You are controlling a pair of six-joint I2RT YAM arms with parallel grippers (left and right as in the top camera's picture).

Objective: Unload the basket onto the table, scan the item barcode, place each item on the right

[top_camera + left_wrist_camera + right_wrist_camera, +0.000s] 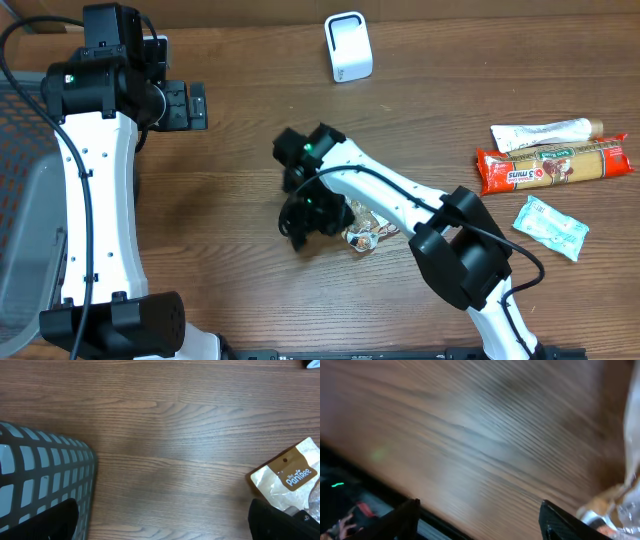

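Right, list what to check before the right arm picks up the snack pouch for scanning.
1. Right gripper open, nothing between its fingers: ok.
2. Snack pouch lying free on the table, not held: ok.
3. Pouch lined up between the right jaws: not ok; in the right wrist view it sits off at the edge.
4. Barcode side facing up: cannot tell.
5. Scanner upright, nothing standing around it: ok.
6. Left gripper open and away from the pouch: ok.
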